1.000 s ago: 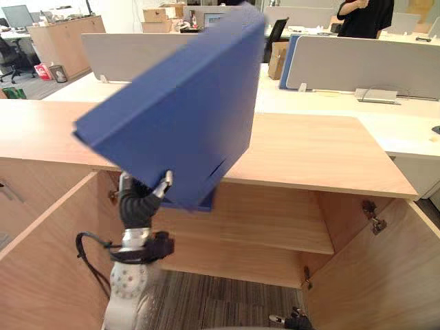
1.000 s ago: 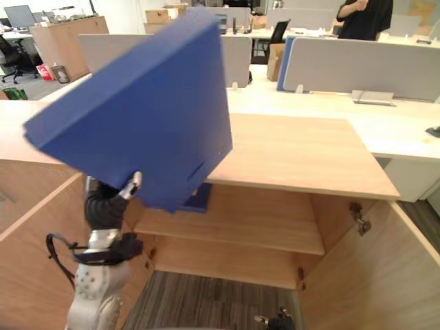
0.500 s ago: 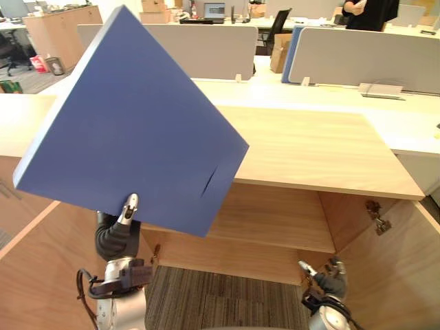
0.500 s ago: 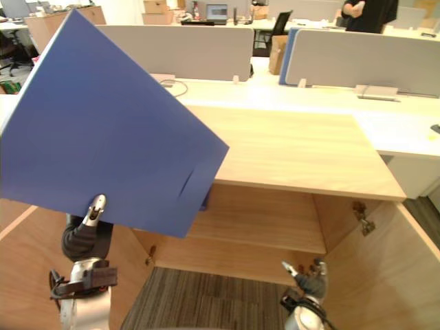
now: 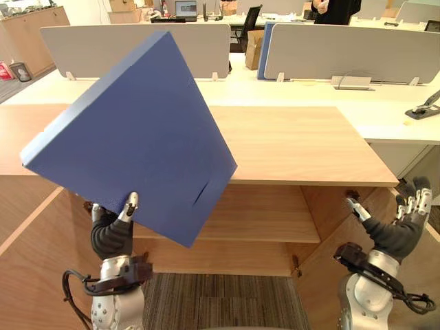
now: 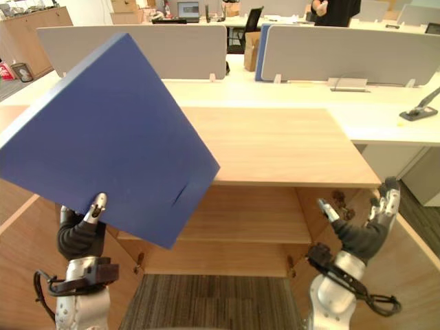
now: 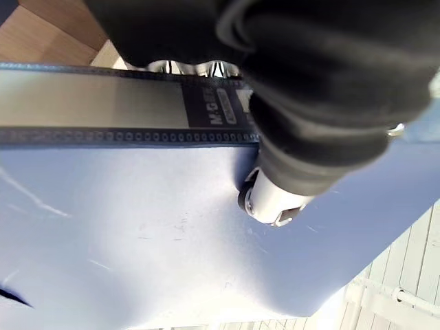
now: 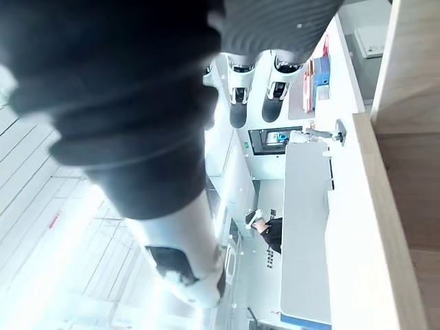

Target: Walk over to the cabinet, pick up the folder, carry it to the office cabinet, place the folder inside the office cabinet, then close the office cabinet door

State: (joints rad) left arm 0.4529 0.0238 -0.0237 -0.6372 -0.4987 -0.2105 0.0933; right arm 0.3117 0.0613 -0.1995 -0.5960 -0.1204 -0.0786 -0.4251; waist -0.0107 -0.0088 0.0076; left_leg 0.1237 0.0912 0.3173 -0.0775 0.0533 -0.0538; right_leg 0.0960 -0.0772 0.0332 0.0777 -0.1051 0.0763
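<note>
My left hand (image 5: 111,232) is shut on the lower edge of a large blue folder (image 5: 130,141), thumb pressed on its front face; in the left wrist view the thumb (image 7: 275,196) lies on the folder (image 7: 137,240). The folder is tilted, raised in front of the open wooden office cabinet (image 5: 289,148), hiding the cabinet's left part. A shelf (image 5: 268,220) shows inside. My right hand (image 5: 399,223) is raised open, fingers straight, empty, beside the cabinet's right opening. The right door (image 5: 412,289) stands open at the lower right, the left door (image 5: 34,261) at the lower left.
Behind the cabinet runs a pale desk (image 5: 302,82) with grey partition screens (image 5: 344,51). A person in black (image 5: 333,8) stands at the far back. Striped carpet (image 5: 220,306) lies below the cabinet opening. A stapler-like object (image 5: 423,110) lies on the desk at the right.
My right hand has risen from low at the bottom to beside the cabinet's right side, fingers spread. The camera has shifted; the folder stays held in the left hand, slightly more tilted.
</note>
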